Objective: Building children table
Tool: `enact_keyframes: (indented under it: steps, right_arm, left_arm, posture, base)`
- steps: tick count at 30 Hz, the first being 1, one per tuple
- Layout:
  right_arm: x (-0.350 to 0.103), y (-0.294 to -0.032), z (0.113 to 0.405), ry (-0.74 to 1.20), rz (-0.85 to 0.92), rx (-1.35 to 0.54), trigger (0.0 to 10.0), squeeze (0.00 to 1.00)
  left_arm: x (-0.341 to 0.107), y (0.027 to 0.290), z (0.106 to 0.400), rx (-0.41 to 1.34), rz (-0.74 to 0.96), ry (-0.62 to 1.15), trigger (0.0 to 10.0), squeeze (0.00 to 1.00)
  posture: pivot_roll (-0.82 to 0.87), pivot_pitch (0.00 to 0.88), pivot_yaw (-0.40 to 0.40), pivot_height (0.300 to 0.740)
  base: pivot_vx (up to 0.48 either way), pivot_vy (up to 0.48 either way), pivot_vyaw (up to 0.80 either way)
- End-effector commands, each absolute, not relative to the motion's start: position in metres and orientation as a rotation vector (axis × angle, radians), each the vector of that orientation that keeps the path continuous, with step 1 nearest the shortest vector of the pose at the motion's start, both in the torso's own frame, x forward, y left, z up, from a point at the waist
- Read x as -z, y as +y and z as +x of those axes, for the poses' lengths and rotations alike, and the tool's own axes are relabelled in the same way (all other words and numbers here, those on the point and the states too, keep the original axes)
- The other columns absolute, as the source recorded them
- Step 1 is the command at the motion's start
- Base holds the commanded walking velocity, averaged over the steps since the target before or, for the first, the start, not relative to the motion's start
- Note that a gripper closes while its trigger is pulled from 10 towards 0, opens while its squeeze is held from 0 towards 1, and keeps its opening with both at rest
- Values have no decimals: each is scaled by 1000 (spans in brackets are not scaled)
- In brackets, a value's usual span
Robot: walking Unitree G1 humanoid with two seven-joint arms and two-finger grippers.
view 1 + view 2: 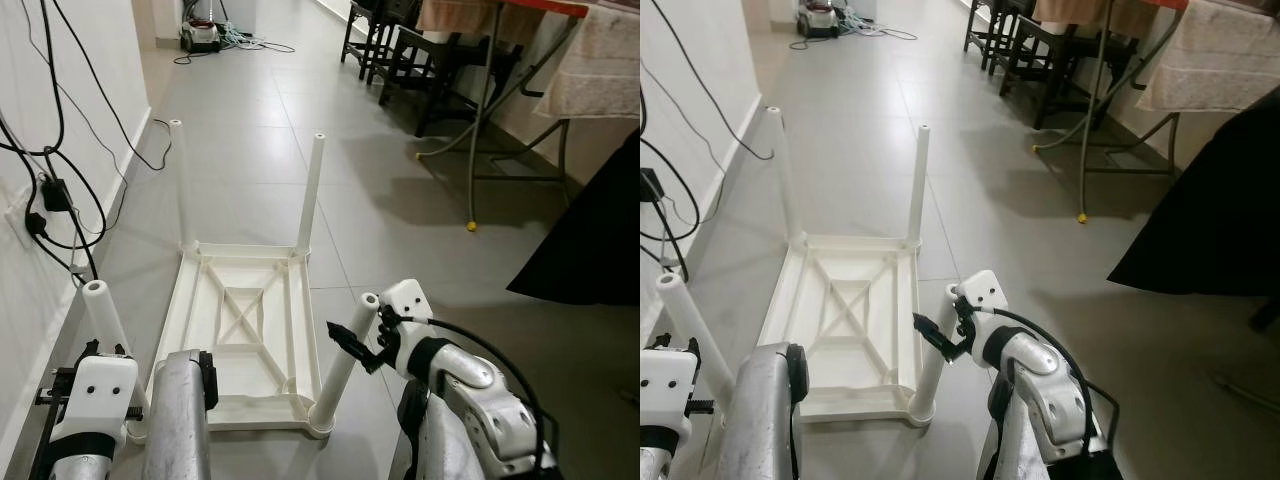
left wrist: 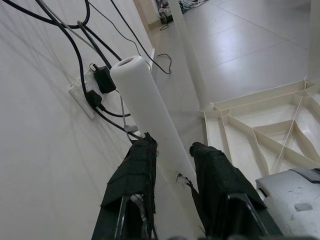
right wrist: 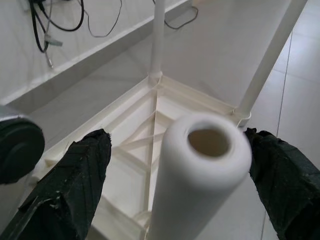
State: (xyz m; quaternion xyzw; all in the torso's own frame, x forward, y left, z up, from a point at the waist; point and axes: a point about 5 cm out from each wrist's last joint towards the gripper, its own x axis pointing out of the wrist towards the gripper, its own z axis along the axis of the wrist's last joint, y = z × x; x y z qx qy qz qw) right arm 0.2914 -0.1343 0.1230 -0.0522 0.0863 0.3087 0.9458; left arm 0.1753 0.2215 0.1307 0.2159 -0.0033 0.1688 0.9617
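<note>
grey tiled floor [image 1: 420, 250] holds upturned desk [image 1: 240, 330]; left claw [image 2: 172, 165] clamps seven-o'clock leg [image 2: 145, 100], right claw [image 3: 175, 175] apart around five-o'clock leg [image 3: 200, 170].

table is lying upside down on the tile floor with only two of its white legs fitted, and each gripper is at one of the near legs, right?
Not quite: the table has four white legs fitted, not two. The left eye view shows two far legs standing up plus two near ones. The rest holds: it lies upside down on the tile floor, with the left gripper around the near left leg and the right gripper at the near right leg.
</note>
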Motion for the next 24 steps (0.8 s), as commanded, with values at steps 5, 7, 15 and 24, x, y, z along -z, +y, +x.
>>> enact_keyframes:
  steps: [5, 7, 15, 24]
  right_arm:
    - [-119, -137, 300, 159, -47, -580, 10000, 0]
    - [-120, -136, 301, 149, -32, -577, 10000, 0]
    - [-121, -127, 312, 115, 46, -563, 10000, 0]
    - [-122, -140, 324, 110, -13, -459, 10000, 0]
  left_arm:
    - [-129, 217, 177, -329, 438, -6, 10000, 0]
    - [-129, 217, 178, -327, 437, -7, 10000, 0]
    - [-131, 215, 182, -315, 440, -18, 10000, 0]
    - [-128, 211, 183, -309, 437, -12, 10000, 0]
  posture:
    - [119, 0, -117, 300]
    - [119, 0, -117, 300]
    - [123, 0, -114, 300]
    - [120, 0, -114, 300]
  base:
    - [0, 0, 0]
    - [0, 0, 0]
    - [0, 0, 0]
    - [0, 0, 0]
